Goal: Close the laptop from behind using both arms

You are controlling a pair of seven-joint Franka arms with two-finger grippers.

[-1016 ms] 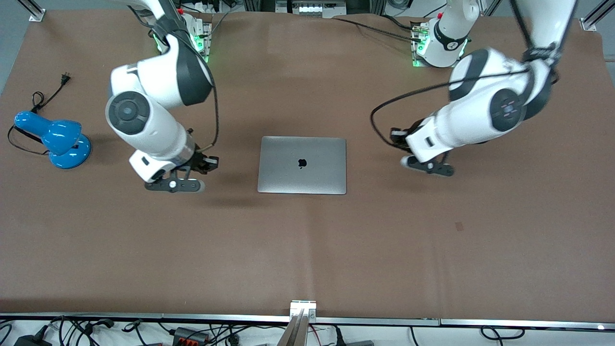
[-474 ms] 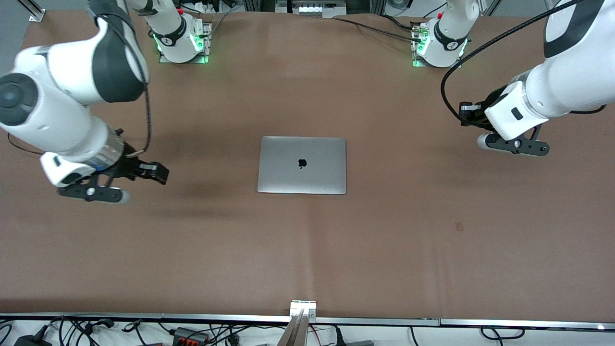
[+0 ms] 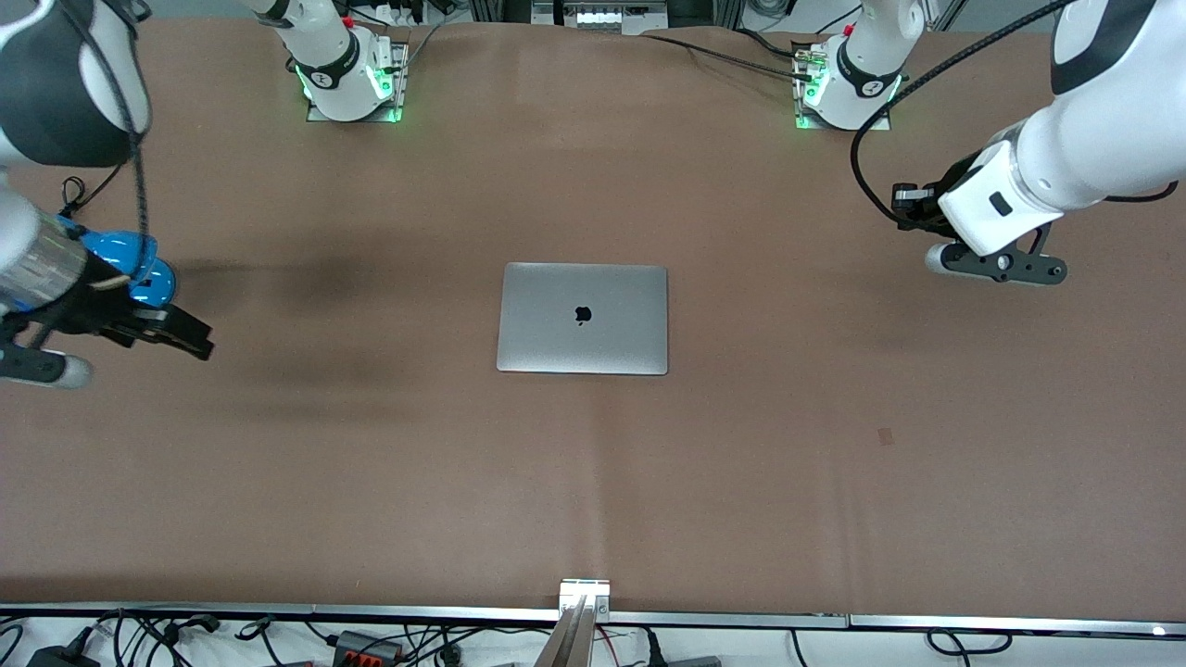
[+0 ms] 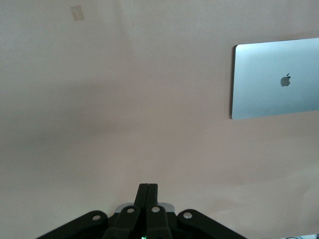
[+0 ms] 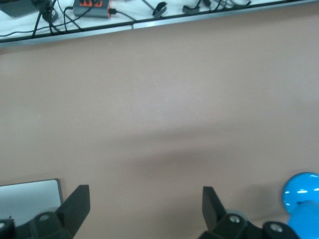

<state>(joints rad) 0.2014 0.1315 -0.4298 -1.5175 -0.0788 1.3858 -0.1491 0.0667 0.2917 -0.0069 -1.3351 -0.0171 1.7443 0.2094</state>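
Note:
The silver-grey laptop (image 3: 582,318) lies shut and flat at the middle of the table, black apple logo up. It also shows in the left wrist view (image 4: 276,78), and one corner shows in the right wrist view (image 5: 27,196). My left gripper (image 3: 996,267) hangs over bare table toward the left arm's end, well apart from the laptop; its fingers are pressed together and empty (image 4: 148,185). My right gripper (image 3: 42,366) is over the table at the right arm's end, beside the blue lamp; it is wide open and empty (image 5: 144,191).
A blue desk lamp (image 3: 130,269) with a black cord (image 3: 69,190) sits at the right arm's end, partly hidden by the right arm; it also shows in the right wrist view (image 5: 304,191). A small tape mark (image 3: 886,435) lies on the brown mat.
Both arms have swung outward from the shut laptop. The right gripper moved far toward its end of the table, next to the lamp. The left gripper moved out, then barely shifted.

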